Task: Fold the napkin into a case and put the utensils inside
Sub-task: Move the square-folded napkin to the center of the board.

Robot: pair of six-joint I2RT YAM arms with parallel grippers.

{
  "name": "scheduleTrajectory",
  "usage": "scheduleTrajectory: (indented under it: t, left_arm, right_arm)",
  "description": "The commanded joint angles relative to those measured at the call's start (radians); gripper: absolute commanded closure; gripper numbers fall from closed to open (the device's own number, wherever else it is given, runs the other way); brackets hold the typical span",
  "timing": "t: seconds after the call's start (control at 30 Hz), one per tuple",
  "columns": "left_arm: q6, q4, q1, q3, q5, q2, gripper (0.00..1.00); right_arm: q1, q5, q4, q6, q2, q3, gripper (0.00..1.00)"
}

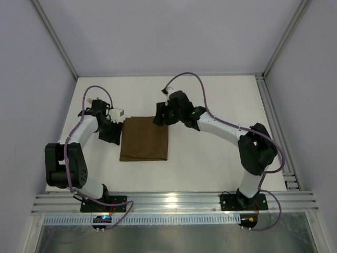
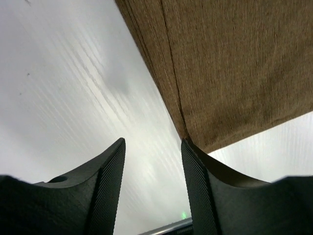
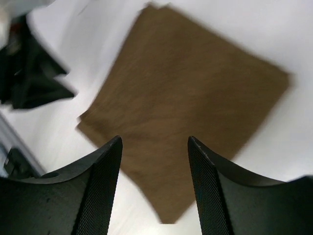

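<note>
Napkin (image 1: 144, 139) lay flat on the table (image 1: 210, 95), roughly mid-way btw the two arms, as a near-square brown patch. No case shape yet. Utensils partly in view behind the L gripper.

L gripper (image 1: 115, 132) sat low by the napkin's near-left corner. In the L wrist view the gripper (image 2: 152, 142) had its jaws about half apart w/ only bare table btw them. One finger (image 2: 195, 186) was right at the cloth's (image 2: 234, 63) corner tip, touching or just beside it, can't tell which. Nothing held. Stacked layers showed along that cloth edge, so it was prob. folded at least once.

R gripper (image 1: 162, 117) was over the far-right corner. In the R wrist view the gripper (image 3: 154, 139) was raised above the cloth (image 3: 190, 103), jaws well apart and empty, frame a bit blurred.

Step in hand (my read): btw folds, both arms free and needing a fresh grip for the next fold.

To do it well:
- Come down on the corners w/ jaws wide, one finger sliding under the edge, not pressing on top.
- Decide layer count first: all layers for a plain fold, top layer only if making the diagonal pocket edge.
- Move both arms together, same height, so the cloth doesn't skew.
- Lift low, carry across, lay edge to edge, then open.
- Risk: a pinch at the very tip slips, or drags the whole stack across the smooth table.
</note>
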Motion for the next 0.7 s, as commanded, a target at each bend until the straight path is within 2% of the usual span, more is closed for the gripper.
scheduleTrajectory:
  t: [0.0, 0.2, 0.47, 0.57, 0.6, 0.63, 0.67]
  left_arm:
    - [0.038, -0.084, 0.001, -0.026, 0.0, -0.043, 0.47]
    - [0.045, -0.103, -0.024, -0.054, -0.017, -0.022, 0.44]
    - [0.078, -0.11, -0.085, -0.086, -0.035, 0.015, 0.43]
    - [0.08, -0.104, -0.085, -0.083, -0.041, 0.03, 0.45]
    - [0.077, -0.101, -0.085, -0.081, -0.038, 0.027, 0.46]
    - [0.072, -0.098, -0.085, -0.074, -0.034, 0.024, 0.46]
    - [0.071, -0.1, -0.085, -0.068, -0.023, 0.013, 0.47]
  right_arm:
    - [-0.155, -0.048, 0.021, 0.103, 0.027, -0.078, 0.4]
    - [-0.26, -0.15, 0.081, 0.152, 0.163, -0.032, 0.38]
    - [-0.292, -0.292, 0.259, 0.255, 0.314, 0.009, 0.4]
    - [-0.293, -0.304, 0.293, 0.283, 0.34, 0.005, 0.52]
    - [-0.292, -0.302, 0.295, 0.286, 0.343, 0.005, 0.58]
    - [-0.293, -0.301, 0.292, 0.289, 0.345, 0.002, 0.68]
    - [-0.295, -0.298, 0.293, 0.292, 0.343, -0.004, 0.72]
